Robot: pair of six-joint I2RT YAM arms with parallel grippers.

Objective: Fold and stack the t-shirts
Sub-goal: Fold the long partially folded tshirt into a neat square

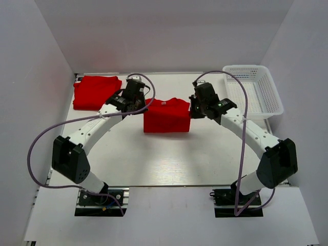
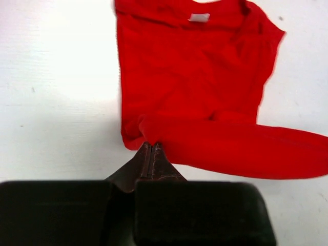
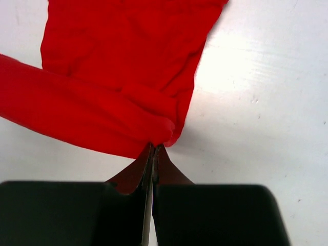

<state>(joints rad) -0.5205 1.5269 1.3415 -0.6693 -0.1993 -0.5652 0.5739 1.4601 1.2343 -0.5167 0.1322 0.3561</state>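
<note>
The t-shirt (image 1: pixel 166 119) in hand lies in the middle of the table (image 1: pixel 169 159), bright red, already narrowed to a roughly square block with its white neck label (image 2: pixel 199 17) showing at the far edge. A doubled roll of cloth runs across its near side, lifted well off the rest. The left gripper (image 2: pixel 151 147) is closed tight on one end of that roll and the right gripper (image 3: pixel 154 148) is clamped on the other end, so both arms hold the same fold between them.

To my reading this shirt is mid-fold: the sleeves and sides look tucked in, and the crosswise fold is only partly carried over.

Well apart at the far left corner sits a folded pile (image 1: pixel 96 92) of the same red cloth, flat and squared; how many shirts it holds cannot be told from above. The white mesh basket (image 1: pixel 253 89) at the far right shows no red in it, so this may be the last shirt. What remains, as I judge it, is finishing this fold and setting the shirt on the pile.
</note>
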